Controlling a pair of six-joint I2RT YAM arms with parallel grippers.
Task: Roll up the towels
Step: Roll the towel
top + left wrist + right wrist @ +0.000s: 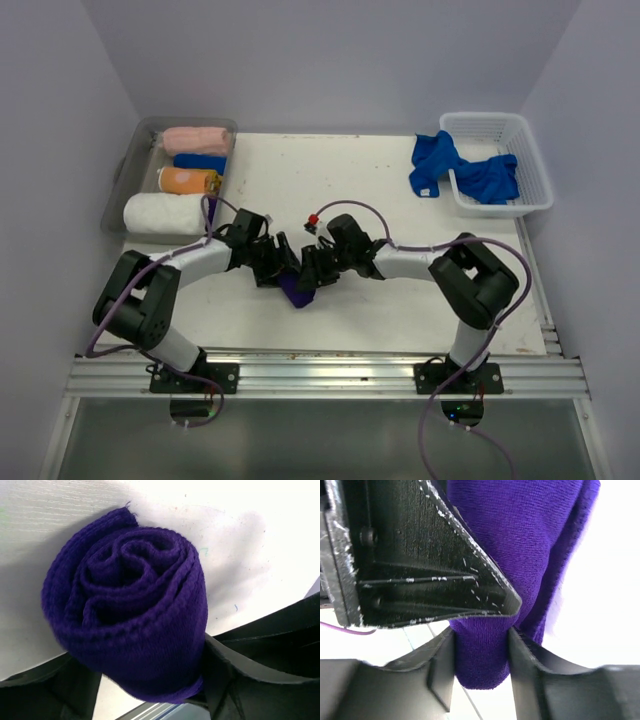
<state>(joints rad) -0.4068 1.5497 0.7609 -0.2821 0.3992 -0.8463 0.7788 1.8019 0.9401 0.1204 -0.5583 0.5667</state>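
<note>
The rolled purple towel [130, 605] is seen at the centre of the table [400, 200], its long axis aimed into the left gripper [145, 655], whose grip cannot be told. Its side is pinched by the right gripper [481, 650].

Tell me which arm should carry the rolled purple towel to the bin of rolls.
Probably left. The left gripper flanks the whole purple towel, and the grey bin sits on its side. The right gripper only pinches part of it.
</note>
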